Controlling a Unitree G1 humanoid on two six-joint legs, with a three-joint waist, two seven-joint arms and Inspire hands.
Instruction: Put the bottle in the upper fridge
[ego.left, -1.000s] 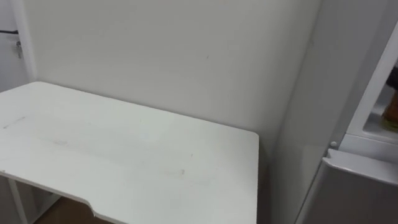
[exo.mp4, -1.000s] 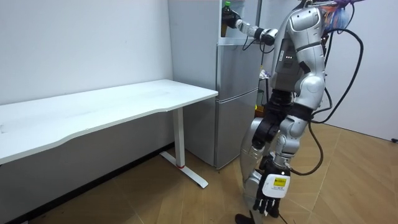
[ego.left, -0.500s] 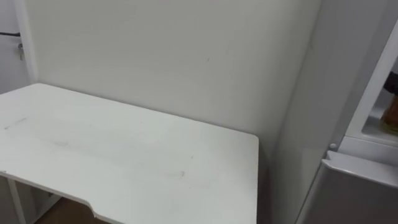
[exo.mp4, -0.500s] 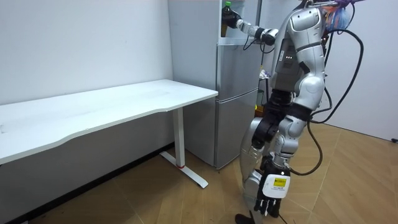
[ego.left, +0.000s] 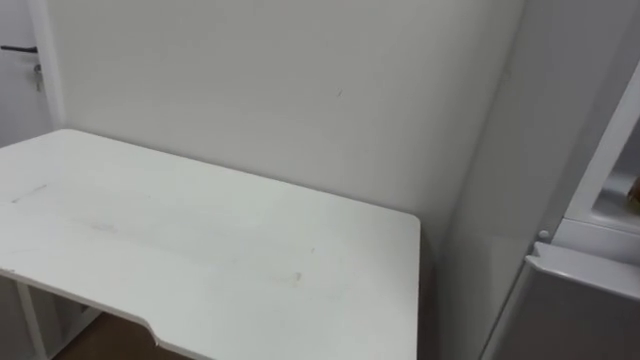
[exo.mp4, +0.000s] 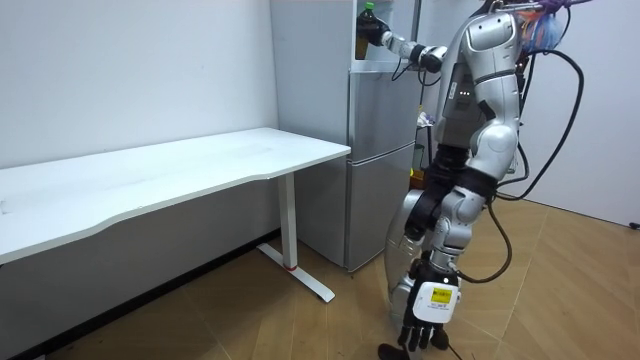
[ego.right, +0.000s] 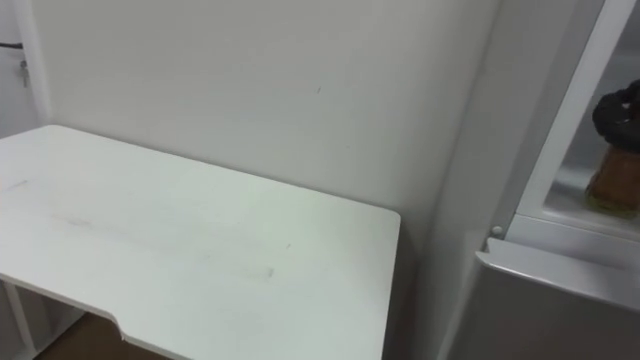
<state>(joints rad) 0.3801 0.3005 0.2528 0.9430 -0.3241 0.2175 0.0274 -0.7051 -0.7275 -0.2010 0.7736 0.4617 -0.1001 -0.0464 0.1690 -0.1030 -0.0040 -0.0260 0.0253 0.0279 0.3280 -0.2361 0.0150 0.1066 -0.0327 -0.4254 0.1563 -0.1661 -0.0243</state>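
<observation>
The bottle (ego.right: 610, 182) has an amber lower part and stands on the shelf of the open upper fridge compartment (ego.right: 560, 205) at the right edge. My dark right hand (ego.right: 618, 115) is wrapped round its upper part. In the room view my right arm reaches up to the bottle (exo.mp4: 366, 20), with the right hand (exo.mp4: 381, 37) at the fridge's top section. A sliver of the bottle (ego.left: 632, 196) also shows in the left eye view. My left hand (exo.mp4: 422, 325) hangs low beside my leg, fingers relaxed and holding nothing.
A white table (ego.left: 200, 250) stands against the wall at my left, its right end close to the grey fridge (exo.mp4: 380, 160). The shut lower fridge door (ego.right: 560, 310) sits under the open compartment. Wood floor lies behind me.
The eye view has shifted slightly, so the bottle sits nearer the picture's edge. In the room view my hanging left hand has swung a little sideways. The right arm stays at the fridge.
</observation>
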